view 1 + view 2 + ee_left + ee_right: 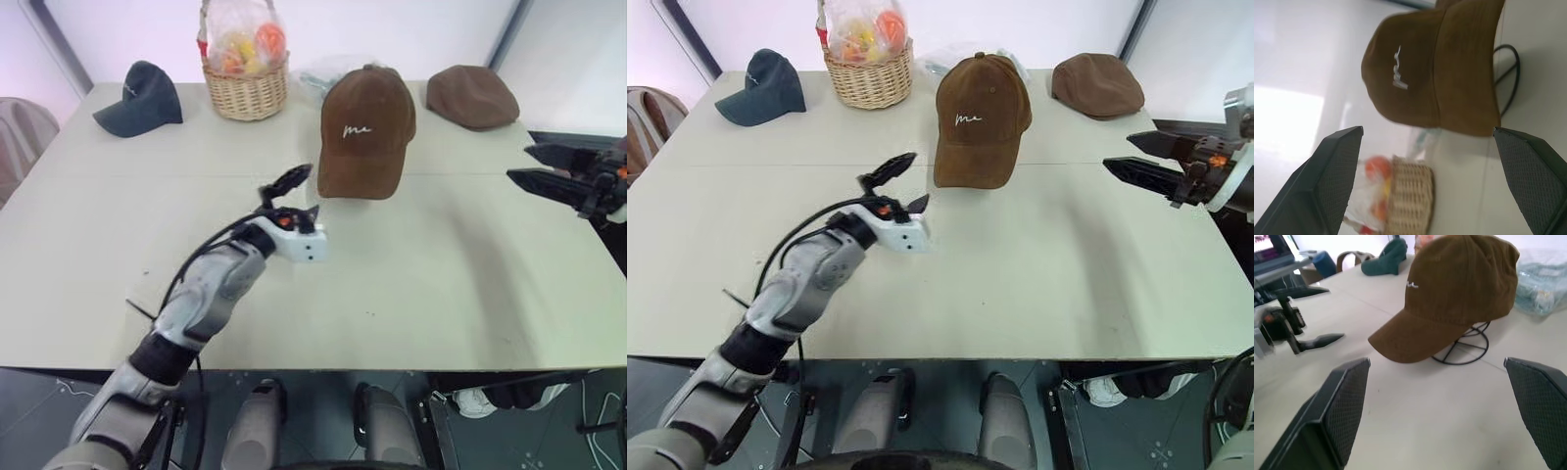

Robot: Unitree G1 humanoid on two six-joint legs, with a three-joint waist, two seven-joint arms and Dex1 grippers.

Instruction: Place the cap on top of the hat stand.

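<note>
Pale table [411,294]: cap [364,132] sits on stand [1462,348], brim forward, seemingly placed. Left gripper [294,196] and right gripper [544,166] hang clear, fingers spread, empty.

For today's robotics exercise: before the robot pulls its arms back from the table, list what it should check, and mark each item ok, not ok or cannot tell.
1. Cap sits on the stand: ok.
2. Stand's ring base flat on the table: ok.
3. Left gripper open, holding nothing: ok.
4. Right gripper open, apart from the cap: ok.
5. Cap seated level and stable: cannot tell.
</note>
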